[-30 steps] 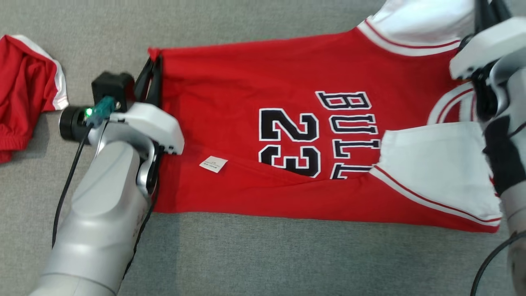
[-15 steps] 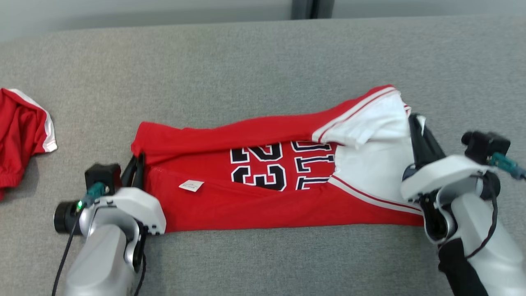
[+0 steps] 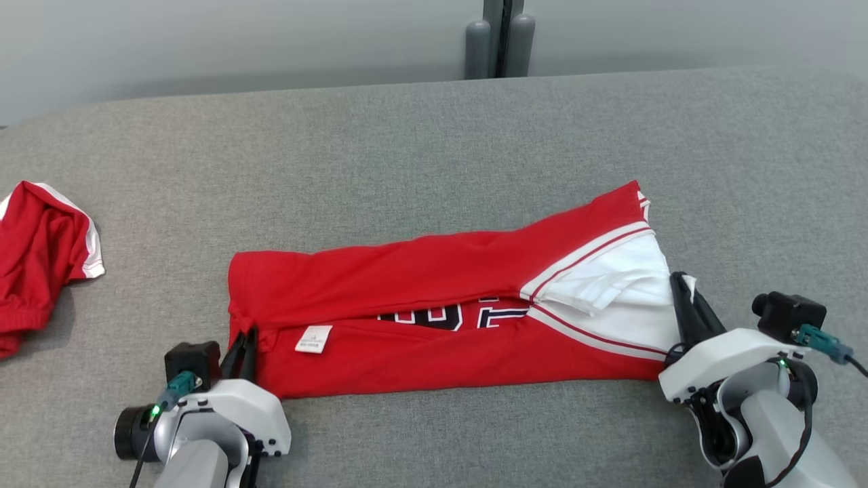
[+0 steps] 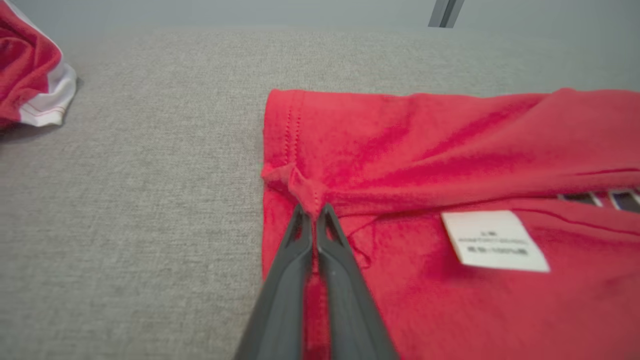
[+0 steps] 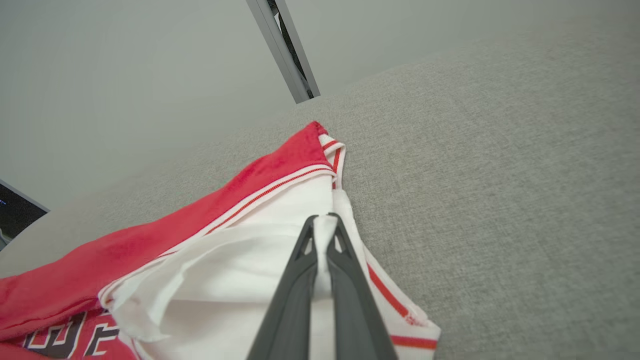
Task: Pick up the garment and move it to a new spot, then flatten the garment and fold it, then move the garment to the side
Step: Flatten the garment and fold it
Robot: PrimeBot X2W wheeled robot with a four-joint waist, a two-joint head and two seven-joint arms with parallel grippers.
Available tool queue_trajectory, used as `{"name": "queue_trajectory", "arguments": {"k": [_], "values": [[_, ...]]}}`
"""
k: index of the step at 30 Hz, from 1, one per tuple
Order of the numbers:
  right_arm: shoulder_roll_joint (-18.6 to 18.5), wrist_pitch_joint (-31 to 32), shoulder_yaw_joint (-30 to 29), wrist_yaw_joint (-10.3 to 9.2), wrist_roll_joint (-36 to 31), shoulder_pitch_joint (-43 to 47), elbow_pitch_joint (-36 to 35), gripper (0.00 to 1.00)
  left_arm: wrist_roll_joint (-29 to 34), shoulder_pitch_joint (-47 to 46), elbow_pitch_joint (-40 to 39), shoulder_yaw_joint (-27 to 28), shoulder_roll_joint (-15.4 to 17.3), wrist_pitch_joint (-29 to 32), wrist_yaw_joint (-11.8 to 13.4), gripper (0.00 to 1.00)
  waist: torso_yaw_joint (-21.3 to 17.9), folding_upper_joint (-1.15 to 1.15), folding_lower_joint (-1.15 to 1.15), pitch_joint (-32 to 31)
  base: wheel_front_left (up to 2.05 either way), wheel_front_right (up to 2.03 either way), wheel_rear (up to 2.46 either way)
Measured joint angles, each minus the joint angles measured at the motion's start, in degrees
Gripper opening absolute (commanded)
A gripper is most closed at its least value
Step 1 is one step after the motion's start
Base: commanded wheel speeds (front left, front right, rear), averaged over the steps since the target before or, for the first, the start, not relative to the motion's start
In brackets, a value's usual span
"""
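The garment point(image 3: 434, 318) is a red jersey with white sleeves and black lettering, lying lengthwise on the grey table with its far half folded toward me over the print. At its left end my left gripper point(image 3: 245, 333) is shut on a pinch of the red hem point(image 4: 310, 197). At its right end my right gripper point(image 3: 678, 279) is shut on the white sleeve fabric point(image 5: 324, 230). A white label point(image 4: 492, 241) lies face up on the near layer, just right of the left gripper point(image 4: 314, 209).
Another red garment with white trim point(image 3: 41, 271) lies crumpled at the table's left edge. The grey fabric table point(image 3: 434, 135) stretches bare behind the jersey. A grey post point(image 3: 498, 41) stands at its far edge.
Both grippers have pulled the jersey's far edge toward me, folding it over the number and lettering. The head view has also shifted, showing more of the table's far side.
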Motion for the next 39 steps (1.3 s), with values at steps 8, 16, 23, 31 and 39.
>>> {"name": "queue_trajectory", "arguments": {"k": [8, 16, 23, 31, 39], "values": [[0.25, -0.02, -0.54, 0.0, 0.35, 2.03, 0.8, 1.0, 1.68, 3.94, -3.86, 3.47, -0.65, 0.01, 1.35, 1.0, 0.45, 0.0, 0.0, -1.7, 0.0, 0.0, 0.0], [-0.75, -0.09, -2.1, 0.0, -1.99, 0.49, -1.27, 1.0, 3.85, 8.3, -12.99, 6.95, -1.31, 0.02, 2.34, 1.0, 1.41, 0.0, 0.0, -0.96, 0.0, 0.0, 0.0], [-2.21, 6.94, -1.81, 0.0, -6.7, -4.09, 6.02, 1.0, 4.63, 10.23, -14.61, 6.58, -1.59, 0.02, 1.97, 1.0, 3.49, 0.0, 0.0, -0.82, 0.0, 0.0, 0.0], [-2.01, 13.8, -1.49, -0.02, -7.93, -6.64, 12.25, 1.0, 2.87, 10.22, -15.62, 4.71, -1.64, 0.02, 2.38, 1.0, 5.46, 0.0, 0.0, -0.54, 0.0, 0.0, 0.0], [-1.21, 15.77, 0.09, -0.26, -3.55, -7.12, 12.81, 0.0, 2.07, 10.22, -16.49, 4.08, -1.65, 0.02, 2.67, 1.0, 6.32, 0.0, 0.0, -0.02, 0.0, 0.0, 0.0]]}}
